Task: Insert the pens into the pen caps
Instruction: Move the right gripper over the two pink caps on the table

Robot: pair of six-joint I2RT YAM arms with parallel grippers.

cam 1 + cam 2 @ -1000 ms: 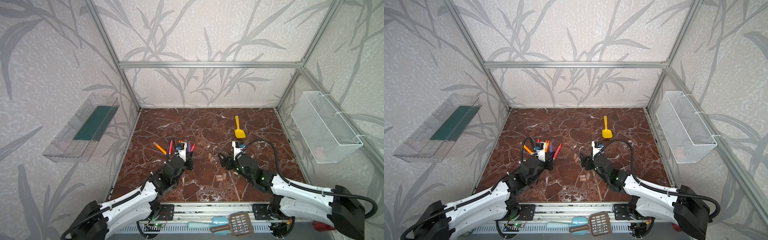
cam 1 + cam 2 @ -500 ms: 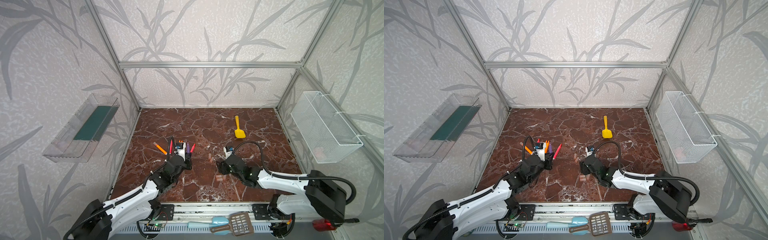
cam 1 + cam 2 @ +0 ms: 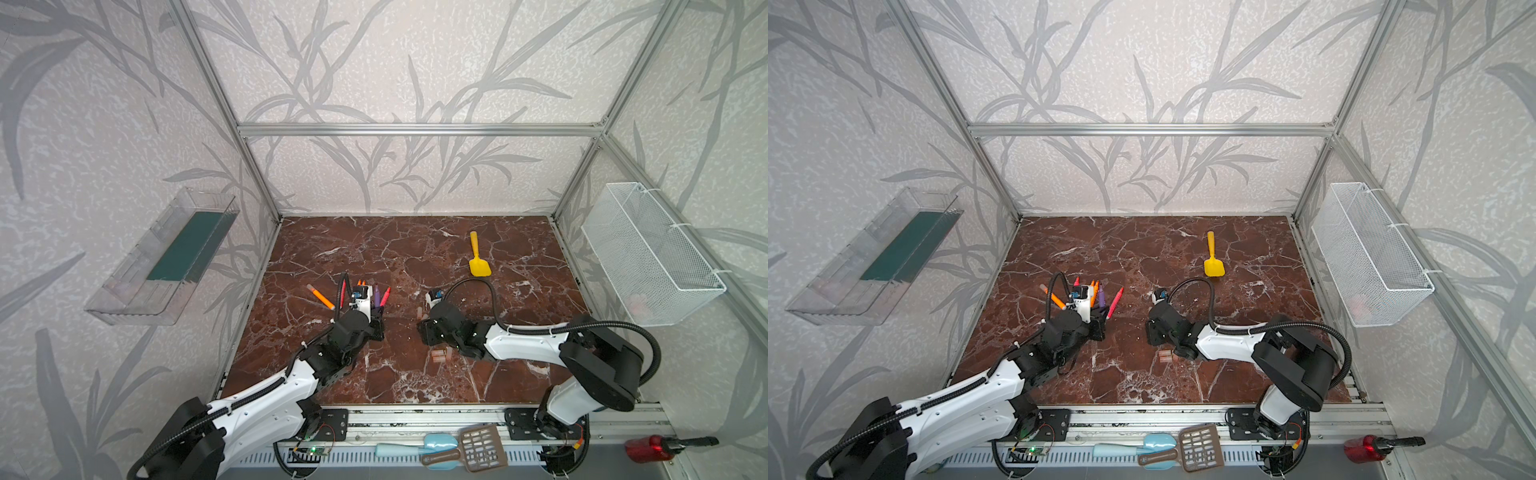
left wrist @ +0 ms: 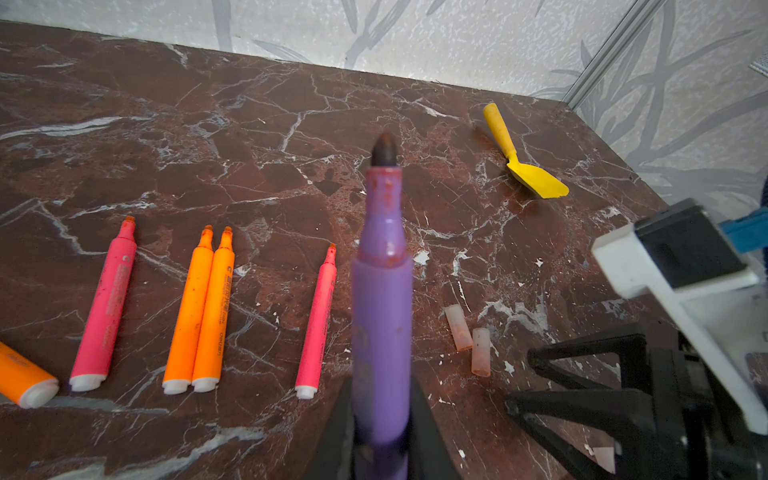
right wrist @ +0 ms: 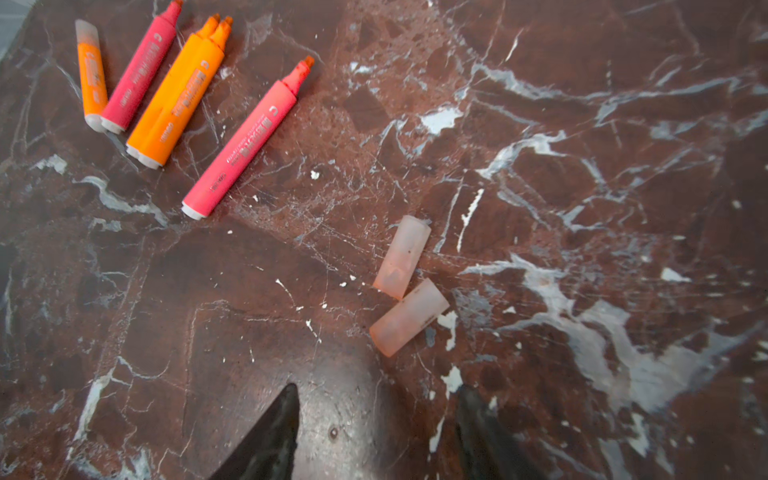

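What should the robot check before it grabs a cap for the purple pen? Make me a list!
1. Purple marker pen clamped in the left jaws: ok.
2. Its dark pointed tip bare, ready for a cap: ok.
3. Right jaws apart: ok.
4. Translucent pinkish caps between the right jaws: not ok; both lie on the brown marble table ahead of them.
5. Nearer cap clear of its neighbour: not ok; they seem to touch at a corner.
6. Which end of each cap is open: cannot tell.
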